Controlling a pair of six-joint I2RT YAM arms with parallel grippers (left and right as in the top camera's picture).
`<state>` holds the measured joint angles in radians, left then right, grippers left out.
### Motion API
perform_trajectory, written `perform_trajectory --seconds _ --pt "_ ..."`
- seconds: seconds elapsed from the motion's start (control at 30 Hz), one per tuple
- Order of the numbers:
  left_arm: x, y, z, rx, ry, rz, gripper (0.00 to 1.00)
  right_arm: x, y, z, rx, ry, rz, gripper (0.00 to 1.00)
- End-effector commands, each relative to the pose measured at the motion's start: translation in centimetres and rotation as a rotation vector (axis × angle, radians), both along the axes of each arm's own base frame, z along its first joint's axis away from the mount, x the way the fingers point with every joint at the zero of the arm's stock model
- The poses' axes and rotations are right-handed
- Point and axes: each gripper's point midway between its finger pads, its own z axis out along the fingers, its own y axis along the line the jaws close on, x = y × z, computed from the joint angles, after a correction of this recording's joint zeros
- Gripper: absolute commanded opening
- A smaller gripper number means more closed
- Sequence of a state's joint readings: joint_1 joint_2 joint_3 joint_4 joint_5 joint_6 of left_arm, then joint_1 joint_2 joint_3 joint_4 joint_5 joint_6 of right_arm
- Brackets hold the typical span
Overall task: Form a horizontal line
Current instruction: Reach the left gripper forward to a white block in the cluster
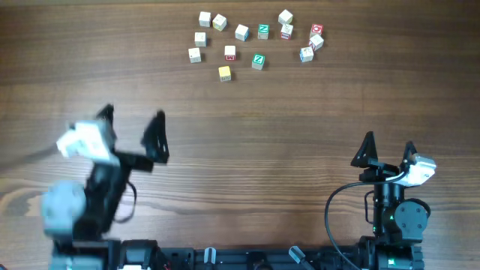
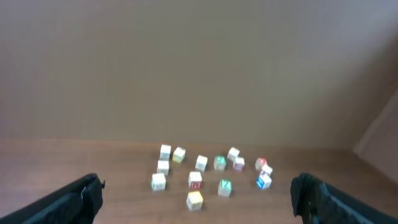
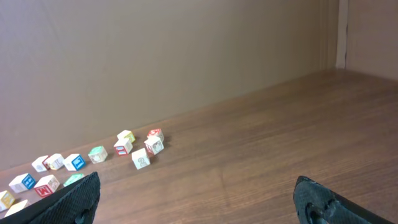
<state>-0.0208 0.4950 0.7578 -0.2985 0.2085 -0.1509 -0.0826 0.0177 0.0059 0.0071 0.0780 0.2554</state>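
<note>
Several small pale wooden letter cubes (image 1: 241, 32) lie scattered at the far middle of the table, some close together. No horizontal line shows among them in any view. Among them are a yellow-topped cube (image 1: 224, 73), a green Z cube (image 1: 258, 61) and a red-topped cube (image 1: 316, 30). My left gripper (image 1: 133, 116) hovers open at the near left, well short of the cubes, and holds nothing. In the left wrist view the yellow cube (image 2: 194, 199) lies ahead between the spread fingers (image 2: 87, 196). My right gripper (image 1: 388, 142) stands open and empty at the near right.
Bare wooden table (image 1: 300, 150) lies between both grippers and the cubes. In the right wrist view the cubes sit far left, the nearest in the bottom corner. A plain wall (image 3: 186, 56) rises behind the table.
</note>
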Motion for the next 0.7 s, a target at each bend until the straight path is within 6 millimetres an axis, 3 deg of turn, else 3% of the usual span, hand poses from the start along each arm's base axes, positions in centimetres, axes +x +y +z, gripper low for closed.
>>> perform_trajectory --seconds 0.0,0.2,0.33,0.47,0.67 --pt "3.6 -0.4 3.8 0.017 0.069 -0.019 1.00 0.0 0.1 0.1 -0.017 -0.002 0.010 1.00" --pt "11.5 -2.6 7.5 0.118 0.198 -0.086 1.00 0.0 0.1 0.1 -0.017 -0.002 0.010 1.00" --pt "17.4 -5.0 6.3 0.165 0.314 -0.141 1.00 0.0 0.1 0.1 -0.017 -0.002 0.010 1.00" --pt "23.2 -7.0 2.1 0.175 0.410 -0.171 1.00 0.0 0.1 0.1 -0.017 -0.002 0.010 1.00" --pt "28.1 -10.0 -8.7 0.199 0.590 -0.223 1.00 0.0 0.1 0.1 -0.017 -0.002 0.010 1.00"
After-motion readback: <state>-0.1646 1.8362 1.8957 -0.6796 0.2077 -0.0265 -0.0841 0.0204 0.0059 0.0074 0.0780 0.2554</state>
